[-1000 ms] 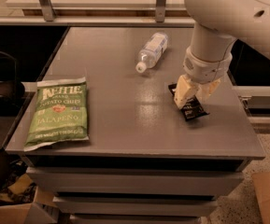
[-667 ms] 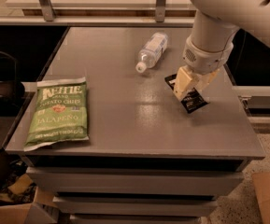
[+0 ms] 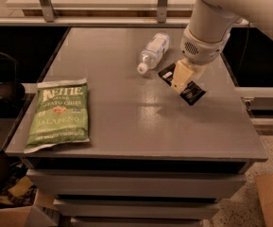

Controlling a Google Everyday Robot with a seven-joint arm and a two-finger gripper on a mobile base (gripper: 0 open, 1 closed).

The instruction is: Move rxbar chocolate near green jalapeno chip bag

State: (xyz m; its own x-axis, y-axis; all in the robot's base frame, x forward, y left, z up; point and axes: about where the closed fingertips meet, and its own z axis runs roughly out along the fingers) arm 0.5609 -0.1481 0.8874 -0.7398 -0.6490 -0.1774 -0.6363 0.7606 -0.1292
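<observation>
— Where do we stand with the bar?

— We have it. The gripper (image 3: 181, 79) hangs over the right half of the table (image 3: 126, 126). Its jaws are closed across the middle of the rxbar chocolate (image 3: 192, 93), and the black ends stick out on either side.

— What has changed?

— Against a second ago, we see gripper and bar higher in the camera view and a little further left, nearer the water bottle (image 3: 152, 52) (which lies on its side exactly where it was). A faint shadow on the table below the bar suggests to us that it is off the surface.

— So the pick is done?

— We judge so, and the carry is only beginning. The green jalapeno chip bag (image 3: 59, 113) lies flat at the front-left corner, well apart from the bar, and has not shifted.

— And next?

— We expect a long sweep left and toward the front edge. Then the bar goes down just beside the bag, not on top of it.
</observation>
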